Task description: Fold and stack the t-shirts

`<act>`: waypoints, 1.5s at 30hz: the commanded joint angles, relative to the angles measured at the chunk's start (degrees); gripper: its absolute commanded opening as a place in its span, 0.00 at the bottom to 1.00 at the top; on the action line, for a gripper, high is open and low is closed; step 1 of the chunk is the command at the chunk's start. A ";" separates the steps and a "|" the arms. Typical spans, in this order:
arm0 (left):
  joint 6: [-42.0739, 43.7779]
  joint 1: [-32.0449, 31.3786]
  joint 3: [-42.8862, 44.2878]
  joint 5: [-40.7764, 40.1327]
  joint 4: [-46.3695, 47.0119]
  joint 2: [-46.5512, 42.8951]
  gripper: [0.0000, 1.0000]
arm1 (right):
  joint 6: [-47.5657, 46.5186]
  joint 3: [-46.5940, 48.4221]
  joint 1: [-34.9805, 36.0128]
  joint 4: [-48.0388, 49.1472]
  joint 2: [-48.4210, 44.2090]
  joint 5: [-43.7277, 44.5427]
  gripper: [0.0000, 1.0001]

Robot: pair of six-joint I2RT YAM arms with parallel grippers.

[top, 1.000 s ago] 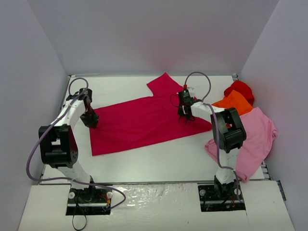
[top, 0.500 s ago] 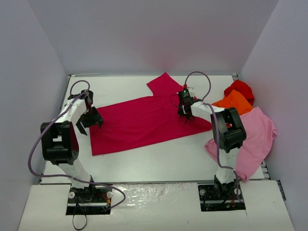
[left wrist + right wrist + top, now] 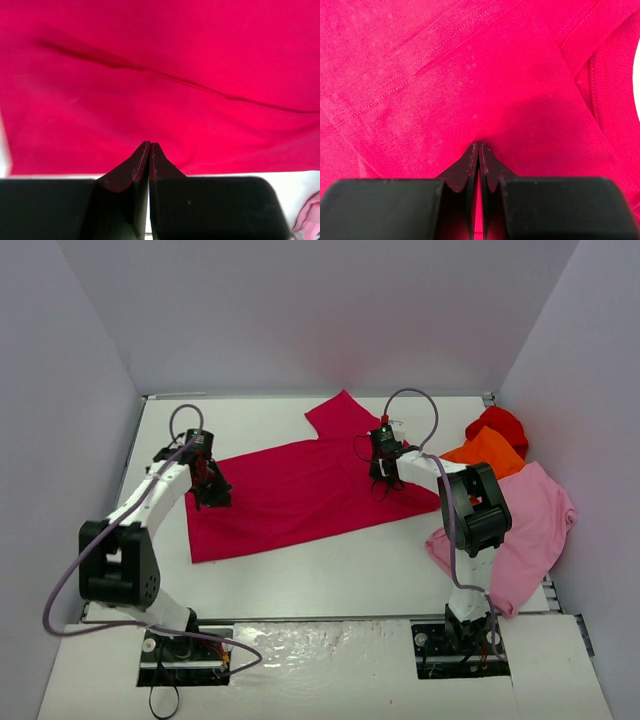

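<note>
Has the raspberry-red t-shirt [image 3: 300, 490] spread flat across the middle of the table [image 3: 330, 565], lengthways from left to right, with one sleeve pointing toward the far wall and a long shallow crease running across the cloth in the left wrist view. Has the left gripper [image 3: 213, 494] above the left part of that shirt, just inside its left edge, with the fingers [image 3: 125, 175] pressed tight together and no gap between them. Holds the tips over the cloth, right beside the near hem, where a strip of bare table shows. Has no cloth nipped between them or pressed under them. Has the right gripper [image 3: 383, 483] on the right part of the same shirt, toward the neck end, likewise closed tight, tips touching the cloth beside a line of stitching. Cannot tell here whether a pinch of cloth is caught. Has the other t-shirts bunched at the right edge of the table, apart from both grippers. Puts the bright red one [image 3: 497, 423] farthest back, the orange one [image 3: 490, 450] just in front of it and touching it, and the pale pink one [image 3: 530, 520] nearest, crumpled and reaching toward the near right corner, its far edge under the orange one.
</note>
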 commanded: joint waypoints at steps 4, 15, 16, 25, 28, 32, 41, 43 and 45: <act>-2.92 -0.64 -0.57 5.99 7.66 8.03 0.00 | -1.02 -2.60 -0.12 -6.91 3.62 0.17 0.00; -2.32 2.40 -1.45 3.62 6.34 9.23 0.00 | -1.27 -2.77 -0.11 -7.21 3.88 0.59 0.00; -2.01 2.59 -1.36 2.19 5.46 8.80 0.00 | -1.28 -2.78 -0.12 -7.23 3.89 0.68 0.00; -0.47 3.50 -2.97 -5.94 1.08 4.02 0.00 | -0.03 -3.14 0.52 -8.43 0.98 4.37 0.00; -0.33 3.46 -3.41 -6.37 2.04 3.93 0.00 | -0.44 -4.19 1.50 -7.11 -6.18 7.72 0.00; -0.66 3.11 -2.13 -4.91 5.29 4.71 0.00 | -1.72 -0.56 1.72 -7.09 -9.14 4.78 0.00; 0.24 -1.65 12.26 -5.02 4.53 12.16 0.00 | -1.11 7.70 1.81 -10.62 -1.25 2.90 0.00; 0.19 -2.59 14.41 -5.33 5.24 14.32 0.00 | -1.45 8.84 1.76 -10.77 0.62 2.93 0.00; 0.00 -3.21 15.75 -5.29 6.02 16.66 0.00 | -1.55 9.55 1.72 -10.91 2.26 2.59 0.00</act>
